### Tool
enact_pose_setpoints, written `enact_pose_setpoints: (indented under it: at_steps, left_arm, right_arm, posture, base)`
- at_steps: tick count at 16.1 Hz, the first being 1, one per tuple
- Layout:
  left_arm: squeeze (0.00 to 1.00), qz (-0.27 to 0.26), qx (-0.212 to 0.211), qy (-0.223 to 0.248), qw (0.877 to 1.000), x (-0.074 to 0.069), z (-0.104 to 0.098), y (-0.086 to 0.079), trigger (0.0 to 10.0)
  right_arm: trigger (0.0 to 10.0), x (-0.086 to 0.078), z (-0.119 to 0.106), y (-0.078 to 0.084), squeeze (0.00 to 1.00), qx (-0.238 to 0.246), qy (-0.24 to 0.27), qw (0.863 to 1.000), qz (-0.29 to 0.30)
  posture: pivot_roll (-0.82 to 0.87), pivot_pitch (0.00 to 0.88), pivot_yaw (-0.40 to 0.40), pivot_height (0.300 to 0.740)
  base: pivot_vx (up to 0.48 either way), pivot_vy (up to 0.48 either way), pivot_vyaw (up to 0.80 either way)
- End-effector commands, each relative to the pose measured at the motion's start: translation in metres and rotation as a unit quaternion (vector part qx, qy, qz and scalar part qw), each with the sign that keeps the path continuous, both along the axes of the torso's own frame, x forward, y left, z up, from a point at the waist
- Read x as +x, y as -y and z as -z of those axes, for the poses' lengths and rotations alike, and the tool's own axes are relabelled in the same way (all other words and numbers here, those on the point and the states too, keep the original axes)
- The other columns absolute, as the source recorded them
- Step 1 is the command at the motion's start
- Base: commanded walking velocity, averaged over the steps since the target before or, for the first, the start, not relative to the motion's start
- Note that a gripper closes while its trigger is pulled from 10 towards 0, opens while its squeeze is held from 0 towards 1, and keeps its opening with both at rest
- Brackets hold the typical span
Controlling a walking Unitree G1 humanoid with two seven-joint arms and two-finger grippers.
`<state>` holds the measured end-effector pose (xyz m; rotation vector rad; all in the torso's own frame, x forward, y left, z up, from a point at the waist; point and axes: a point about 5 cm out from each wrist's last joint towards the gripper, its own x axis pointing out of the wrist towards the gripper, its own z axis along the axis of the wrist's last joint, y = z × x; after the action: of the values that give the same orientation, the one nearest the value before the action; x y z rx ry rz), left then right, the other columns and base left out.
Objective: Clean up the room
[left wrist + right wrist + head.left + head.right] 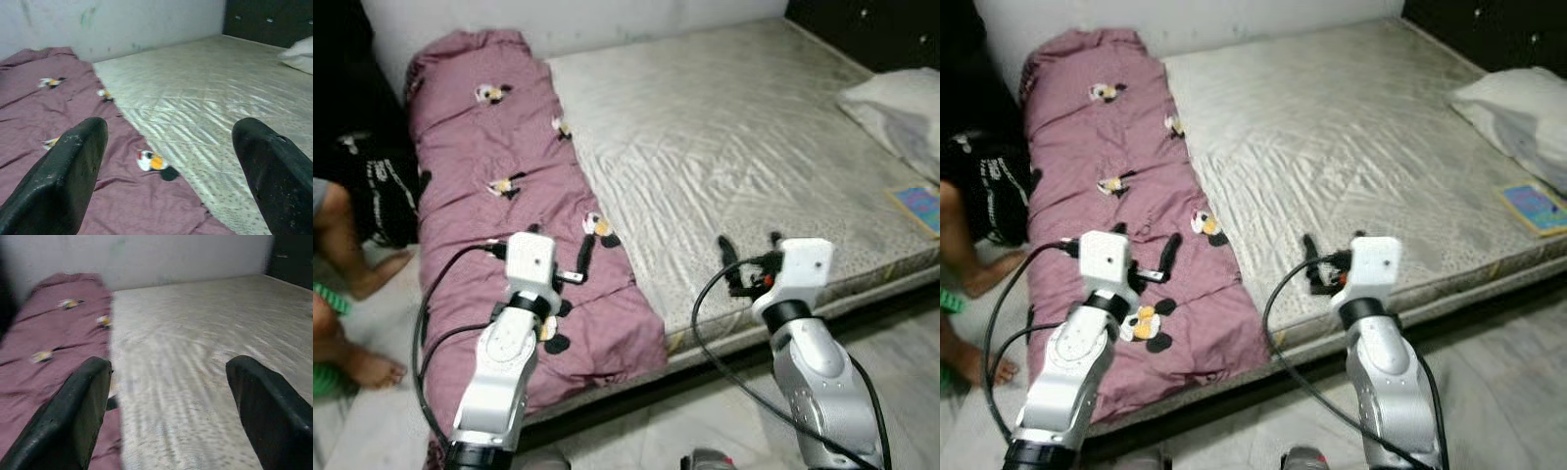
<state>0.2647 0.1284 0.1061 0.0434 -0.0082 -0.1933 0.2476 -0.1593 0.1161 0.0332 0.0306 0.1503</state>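
Left eye view: blanket (499,186) beneath left pincer (558,257).

Bare mattress (724,147) against white wall (607,20), marble floor (901,343).

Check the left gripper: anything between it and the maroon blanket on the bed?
Nothing visible. The left gripper hangs open directly over the maroon blanket, which lies folded along the left side of the mattress. The right gripper, also open, is over bare mattress, off the approach. A person's legs are on the floor beside the bed, not between.
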Motion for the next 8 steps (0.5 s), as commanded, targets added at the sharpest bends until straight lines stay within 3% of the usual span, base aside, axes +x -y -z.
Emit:
enact_pose_setpoints:
  at_steps: [1,3,8]
  left_arm:
    - [0.0,-0.015,0.003,-0.012,1.0,-0.0017,0.0039,-0.0111,10.0]
    - [0.0,-0.02,0.006,-0.014,1.0,-0.0028,0.0054,-0.0132,10.0]
    - [0.0,-0.03,0.015,0.001,0.999,-0.0031,0.0036,-0.0193,10.0]
  right_arm:
    - [10.0,-0.0021,-0.0005,-0.0056,0.0,-0.001,-0.002,1.0,-0.02]
    - [10.0,-0.0045,0.0022,-0.0063,0.0,-0.012,-0.008,1.0,-0.017]
    - [10.0,-0.0028,0.0082,-0.0085,0.0,0.027,-0.002,0.997,0.068]
  posture:
    - [-0.02,0.01,0.066,0.74]
    - [-0.02,0.004,0.059,0.74]
    - [0.0,0.0,0.043,0.74]
  base:
    - [0.0,0.0,0.0]
    - [0.0,0.0,0.0]
    - [0.0,0.0,0.0]
